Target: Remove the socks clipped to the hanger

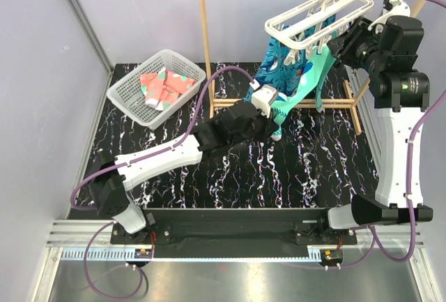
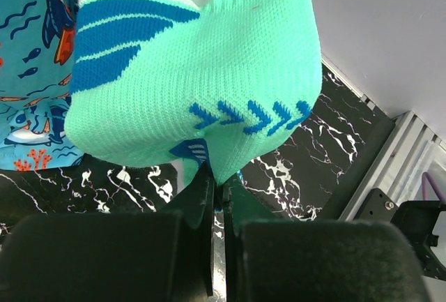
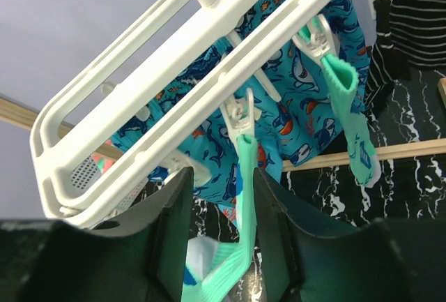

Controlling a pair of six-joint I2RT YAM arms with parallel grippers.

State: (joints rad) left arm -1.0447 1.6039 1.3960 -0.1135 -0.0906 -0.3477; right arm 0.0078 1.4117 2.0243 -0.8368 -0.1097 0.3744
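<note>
Socks first: the teal-green sock [image 2: 209, 93] I was working on hung by its cuff from a clip [image 3: 240, 110] under the white hanger [image 3: 174, 79], which sat tilted, hooked up on the wooden rack [image 1: 203, 37]. My left gripper [image 2: 217, 176] was clamped tight on the sock's bottom edge, down by the toe, so I had the low end. My right gripper [image 3: 219, 197] sat just under the frame with its jaws apart, one finger on each side of the sock's leg, not pinching anything as far as I could tell. A second teal sock [image 3: 348, 121] hung on the next clip over, with a striped sock [image 3: 418, 16] further along and the shark-print cloth [image 3: 293, 107] behind them all. Some pink socks [image 1: 164, 86] were lying in the mesh basket [image 1: 137, 73], well off to the left.

My take on doing this bit well: use the right to steady things up by the clip, then pull down with the left in line with it, slow and straight. Yank sideways and the whole hanger would probably swing, or even hop off its rail.
</note>
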